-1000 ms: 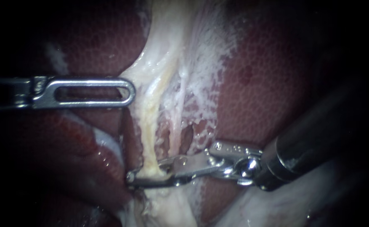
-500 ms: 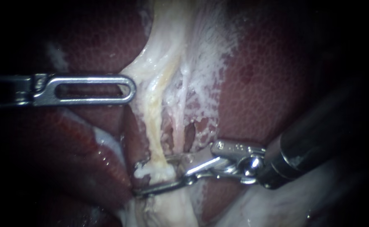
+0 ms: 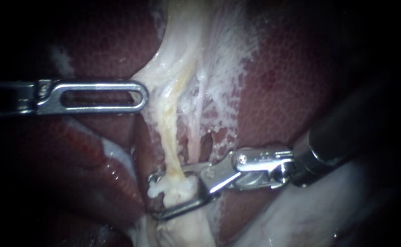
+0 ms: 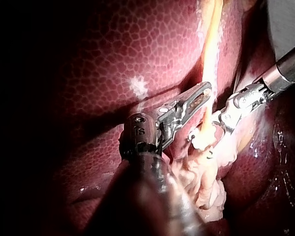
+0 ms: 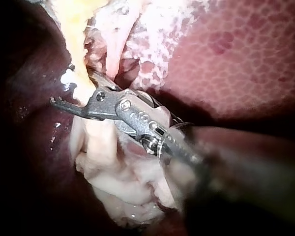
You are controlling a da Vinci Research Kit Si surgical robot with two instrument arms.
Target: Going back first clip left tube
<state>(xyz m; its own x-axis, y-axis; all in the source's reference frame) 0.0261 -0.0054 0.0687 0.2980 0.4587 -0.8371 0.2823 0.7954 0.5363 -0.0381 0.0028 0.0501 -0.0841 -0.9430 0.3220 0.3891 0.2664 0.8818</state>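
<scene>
Showing the right instrument (image 3: pixel 155 195) with jaws spread and gripping nothing, the left tube (image 3: pixel 166 137) passing between them, and a pale knob (image 3: pixel 157 188) near the tips, possibly a clip's end. Risking, on withdrawal along the shaft, a jaw hooking the tube or the knob and dragging it loose unless first eased clear on both sides. Risking also a tear in the white web (image 3: pixel 223 68) beside the tube, over the liver (image 3: pixel 278 91), the left instrument (image 3: pixel 138 97) gripping the edge of the pale tissue beside the tube farther out.
</scene>
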